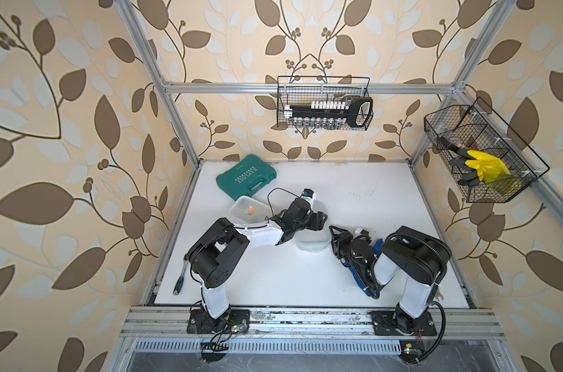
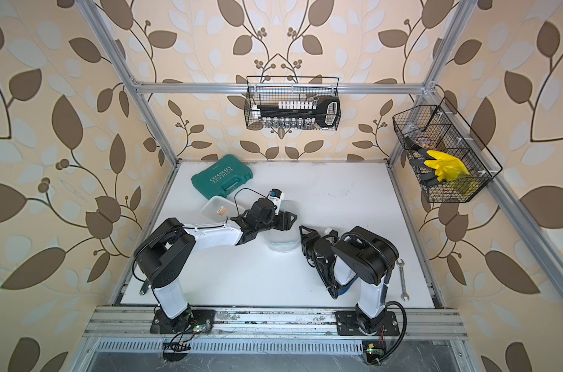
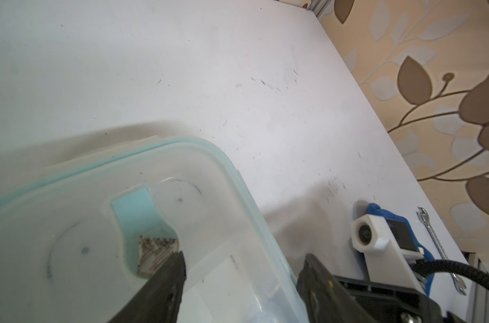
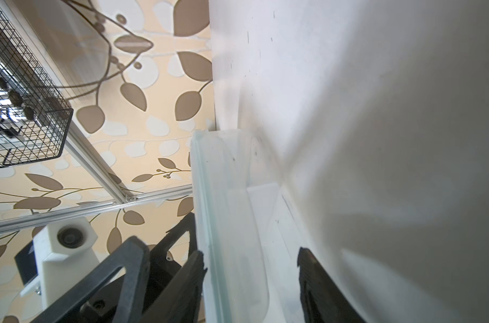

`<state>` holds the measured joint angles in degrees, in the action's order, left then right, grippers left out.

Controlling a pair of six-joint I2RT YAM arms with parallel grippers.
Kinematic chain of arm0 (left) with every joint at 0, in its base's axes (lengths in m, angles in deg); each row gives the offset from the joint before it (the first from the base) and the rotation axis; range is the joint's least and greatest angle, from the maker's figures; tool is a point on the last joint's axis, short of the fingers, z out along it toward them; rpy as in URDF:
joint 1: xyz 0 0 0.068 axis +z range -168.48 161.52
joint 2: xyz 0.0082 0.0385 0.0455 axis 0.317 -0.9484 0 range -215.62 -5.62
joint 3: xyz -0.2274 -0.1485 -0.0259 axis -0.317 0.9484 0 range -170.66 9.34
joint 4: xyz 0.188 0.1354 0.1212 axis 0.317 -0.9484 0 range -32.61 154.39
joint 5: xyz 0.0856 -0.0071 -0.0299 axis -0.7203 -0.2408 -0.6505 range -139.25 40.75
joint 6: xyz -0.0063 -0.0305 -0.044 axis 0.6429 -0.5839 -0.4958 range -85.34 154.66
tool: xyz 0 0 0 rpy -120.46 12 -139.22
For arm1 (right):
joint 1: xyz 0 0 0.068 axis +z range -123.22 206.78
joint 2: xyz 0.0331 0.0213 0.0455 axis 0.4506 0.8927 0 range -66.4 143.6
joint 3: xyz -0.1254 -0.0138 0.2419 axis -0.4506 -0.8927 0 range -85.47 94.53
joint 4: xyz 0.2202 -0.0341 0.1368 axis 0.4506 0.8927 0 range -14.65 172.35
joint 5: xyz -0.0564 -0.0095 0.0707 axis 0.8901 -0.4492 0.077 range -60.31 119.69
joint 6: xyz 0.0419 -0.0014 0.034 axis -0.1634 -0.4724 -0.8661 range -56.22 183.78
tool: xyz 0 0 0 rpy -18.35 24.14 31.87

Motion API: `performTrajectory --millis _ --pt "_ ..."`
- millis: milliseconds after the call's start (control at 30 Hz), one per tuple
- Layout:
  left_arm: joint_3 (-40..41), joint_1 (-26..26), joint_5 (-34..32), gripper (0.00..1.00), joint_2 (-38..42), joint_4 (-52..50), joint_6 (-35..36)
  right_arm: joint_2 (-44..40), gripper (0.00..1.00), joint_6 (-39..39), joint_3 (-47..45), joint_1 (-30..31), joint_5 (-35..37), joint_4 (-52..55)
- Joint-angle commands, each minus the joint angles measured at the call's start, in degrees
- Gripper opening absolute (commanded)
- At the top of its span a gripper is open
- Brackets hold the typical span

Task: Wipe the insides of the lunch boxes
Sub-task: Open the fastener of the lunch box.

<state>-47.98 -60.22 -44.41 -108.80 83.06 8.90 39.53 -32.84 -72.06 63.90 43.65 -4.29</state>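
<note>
1. The lunch box (image 1: 312, 242) (image 2: 281, 241) stood upright and open-topped near the middle of the tabletop (image 1: 370, 196), between the two hands.
2. The left hand (image 1: 319, 221) reached over it from the left. In the left wrist view that hand (image 3: 244, 258) straddled the box's side wall, one finger (image 3: 170, 282) inside and the other outside. Its fingers were spread with a gap to the wall, pinching nothing.
3. The right hand (image 1: 336, 241) lay turned on its side against the box's right flank. In the right wrist view this hand (image 4: 251, 251) was also spread, with the wall (image 4: 232, 223) between its fingers. One finger sat just beside the rim and the other was near the tabletop, clear of the plastic.
4. The box was clear plastic with rounded corners and a blue-green band along its rim (image 3: 228, 160). We saw faint blue marks on its floor. A small speckled whitish piece (image 3: 156, 250) lay at the inner fingertip; we could not tell what it was.
5. A second clear tub (image 1: 245, 208) with an orange label lay just behind the left arm, partly under it.
6. A green tool case (image 1: 246, 177) lay just beyond that tub.
7. A wrench (image 2: 401, 278) lay near the tabletop's right edge, and a green-handled tool (image 1: 181, 280) near its left edge.
</note>
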Motion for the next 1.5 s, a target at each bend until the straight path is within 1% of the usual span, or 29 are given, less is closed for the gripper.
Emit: performTrajectory --millis 0,200,500,1233,1467 --pt "2.5 -1.3 -0.4 0.62 -3.6 -7.9 -3.5 0.8 0.51 -2.1 1.0 0.6 1.7 -1.5" --pt "4.8 -1.5 -0.1 0.56 -3.7 -5.5 -4.8 0.5 0.50 -2.5 1.2 0.6 2.0 -1.4" --pt "5.3 -1.9 0.6 0.51 -4.5 -5.6 -4.5 1.3 0.50 -3.5 3.2 0.6 0.3 -1.4" --pt "5.7 -2.2 0.7 0.49 -4.4 -6.1 -3.7 -3.6 0.50 -3.2 1.8 0.0 -1.4 -1.4" --pt "5.4 -2.5 0.5 0.49 -4.7 -6.5 -3.8 -4.2 0.47 -3.0 1.8 -0.2 -1.6 -1.4"
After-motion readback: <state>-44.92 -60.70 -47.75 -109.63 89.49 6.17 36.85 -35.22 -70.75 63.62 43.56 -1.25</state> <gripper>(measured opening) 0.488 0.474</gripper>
